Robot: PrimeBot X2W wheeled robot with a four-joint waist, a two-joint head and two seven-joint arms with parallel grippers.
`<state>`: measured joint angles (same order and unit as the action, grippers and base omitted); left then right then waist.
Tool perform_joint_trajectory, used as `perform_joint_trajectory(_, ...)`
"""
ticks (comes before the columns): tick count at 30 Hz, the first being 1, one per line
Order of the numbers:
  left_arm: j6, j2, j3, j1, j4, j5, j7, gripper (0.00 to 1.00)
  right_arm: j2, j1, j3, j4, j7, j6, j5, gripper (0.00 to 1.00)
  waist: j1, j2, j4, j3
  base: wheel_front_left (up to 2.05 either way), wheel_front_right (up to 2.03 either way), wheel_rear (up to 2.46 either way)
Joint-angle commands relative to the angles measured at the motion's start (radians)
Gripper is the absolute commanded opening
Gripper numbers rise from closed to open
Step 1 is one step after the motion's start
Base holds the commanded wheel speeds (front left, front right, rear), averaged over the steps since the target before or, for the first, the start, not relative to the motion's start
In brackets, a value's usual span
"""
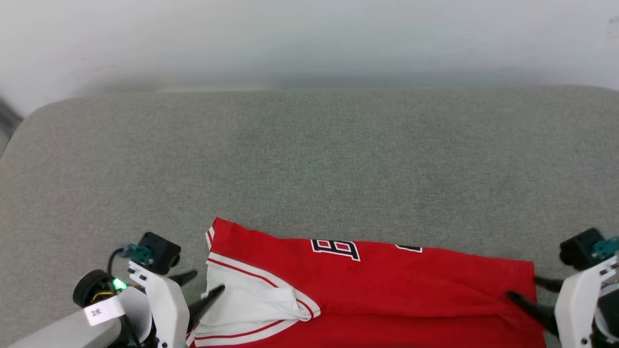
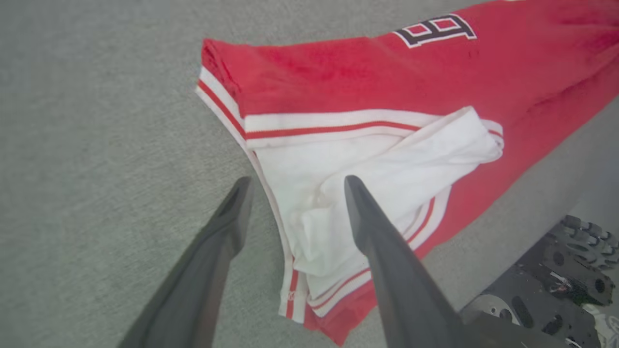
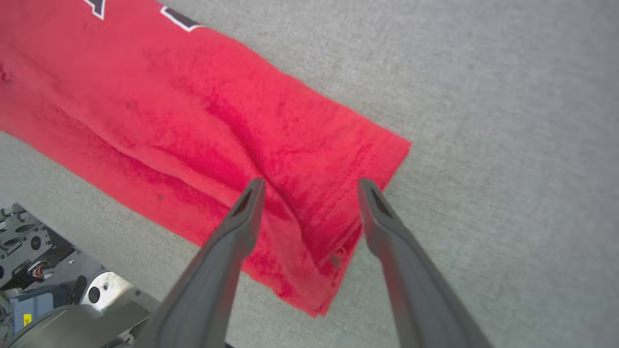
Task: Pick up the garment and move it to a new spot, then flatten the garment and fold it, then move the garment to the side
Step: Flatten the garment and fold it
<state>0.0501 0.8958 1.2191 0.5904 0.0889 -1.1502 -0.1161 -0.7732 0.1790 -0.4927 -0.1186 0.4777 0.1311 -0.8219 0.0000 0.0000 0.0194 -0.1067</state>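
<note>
So, quick rundown. Our left gripper (image 1: 209, 280) sits low at the near left with its fingers angled in toward the garment (image 1: 387, 285). The jaws are spread wide and holding nothing. From the left wrist view, one tip is over the white sleeve (image 2: 338, 164) and the other over bare grey worktop (image 1: 309, 159), with the striped edge of the garment running between them.

Our right gripper (image 1: 522, 286) mirrors that at the near right. It's also released and empty, pointing in at the far end of the cloth. In the right wrist view both tips are over red fabric near the hem (image 3: 358, 164), the outer one right at its edge.

Stuff we can't make out: whether any fingertip is actually touching the cloth or just above it. The garment's near edge is chopped off by the bottom of the head view, and both pale forearms are cut off by the frame too. The lettering (image 1: 336, 247) sits right at the far fold, so only part of the characters shows and we can't read it.

The garment itself is folded into a long band lying left to right along the near side of the worktop. It's red, with the white sleeve and its red-and-white striped trim bunched on top at the left end. There are a few soft wrinkles toward the right end, where the stitched hem is.
</note>
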Motion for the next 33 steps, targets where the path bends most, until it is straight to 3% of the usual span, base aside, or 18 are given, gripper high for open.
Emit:
perform_joint_trajectory(1,0.009,0.002,-0.007,-0.015,-0.004,0.003,0.012,1.0,-0.009,-0.012,0.009,0.005,-0.007,-0.001,0.001,1.0,0.0,0.0,-0.002,0.01,0.0,0.0,0.0)
perform_joint_trajectory(6,0.137,0.008,-0.078,-0.042,-0.042,0.051,0.2,1.0,-0.021,-0.03,0.117,0.048,-0.052,-0.001,-0.022,1.0,0.0,0.0,0.0,0.032,0.0,0.0,0.0)
perform_joint_trajectory(10,0.238,-0.021,-0.132,-0.082,-0.042,0.079,0.339,1.0,0.013,-0.063,0.222,0.015,-0.085,-0.001,-0.043,1.0,0.0,0.0,0.009,0.035,0.0,0.0,0.0)
perform_joint_trajectory(18,0.374,-0.125,-0.33,-0.19,-0.059,0.245,0.383,1.0,0.081,-0.137,0.354,-0.07,-0.077,-0.001,-0.094,1.0,0.0,0.0,0.034,0.023,0.0,0.0,0.0)
perform_joint_trajectory(26,0.397,-0.232,-0.57,-0.357,-0.096,0.476,0.382,1.0,0.144,-0.171,0.382,-0.116,-0.023,-0.001,-0.121,1.0,0.0,0.0,0.047,0.006,0.0,0.0,0.0)
perform_joint_trajectory(33,0.356,-0.357,-0.731,-0.464,-0.111,0.639,0.381,1.0,0.209,-0.177,0.354,-0.146,0.028,-0.001,-0.146,1.0,0.0,0.0,0.061,-0.012,0.0,0.0,0.0)
